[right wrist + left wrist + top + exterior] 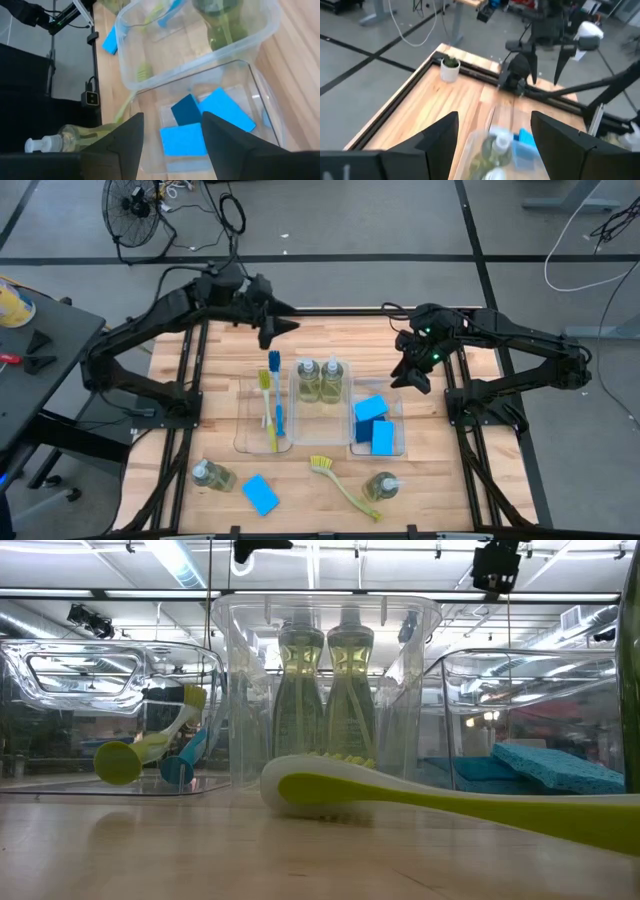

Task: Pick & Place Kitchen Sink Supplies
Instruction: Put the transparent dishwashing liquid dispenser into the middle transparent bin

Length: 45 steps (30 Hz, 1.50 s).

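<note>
Both grippers hang open above the table and hold nothing. My left gripper [282,327] [495,116] is over the far edge, beyond the left tray. My right gripper [412,375] [172,116] hovers over the far end of the right tray [399,442], which holds blue sponges [370,408] [227,107]. Two soap bottles [320,380] [325,680] stand upright in the middle tray. A yellow-green and a blue brush [272,405] lie in the left tray. On the near table lie a bottle [212,475], a sponge [260,493], a yellow-green brush [345,485] [400,795] and another bottle [382,485].
Three clear trays sit side by side mid-table. A small white cup [450,67] stands at the table's far edge. Black frame rails [190,395] run along both sides. A side table with tools [30,345] stands to the left, a fan [130,205] on the floor beyond.
</note>
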### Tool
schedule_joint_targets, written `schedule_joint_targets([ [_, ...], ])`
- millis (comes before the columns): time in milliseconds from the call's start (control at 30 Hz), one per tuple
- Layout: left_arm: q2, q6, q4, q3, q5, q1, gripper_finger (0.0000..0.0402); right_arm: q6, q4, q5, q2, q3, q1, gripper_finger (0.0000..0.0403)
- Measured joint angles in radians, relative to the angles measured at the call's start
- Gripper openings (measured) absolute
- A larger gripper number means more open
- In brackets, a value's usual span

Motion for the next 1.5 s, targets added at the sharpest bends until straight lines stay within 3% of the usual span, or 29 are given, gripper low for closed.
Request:
schedule_joint_targets([
  [367,-0.054,0.02,-0.202,-0.001,0.137,-0.025,0.0252,0.004,0.055,0.0,0.0,0.0,0.0,0.0201],
  [733,-0.116,-0.005,-0.381,-0.002,0.139,-0.183,0.0252,-0.006,0.153,0.0,0.0,0.0,0.0,0.0201],
  [1133,-0.205,-0.032,-0.409,-0.001,0.138,-0.357,0.0252,-0.03,0.228,0.022,0.0,0.0,0.006,0.0201],
  [1500,-0.214,-0.023,-0.461,-0.001,0.13,-0.444,0.0252,0.008,0.28,0.016,0.0,0.0,0.133,0.0201],
])
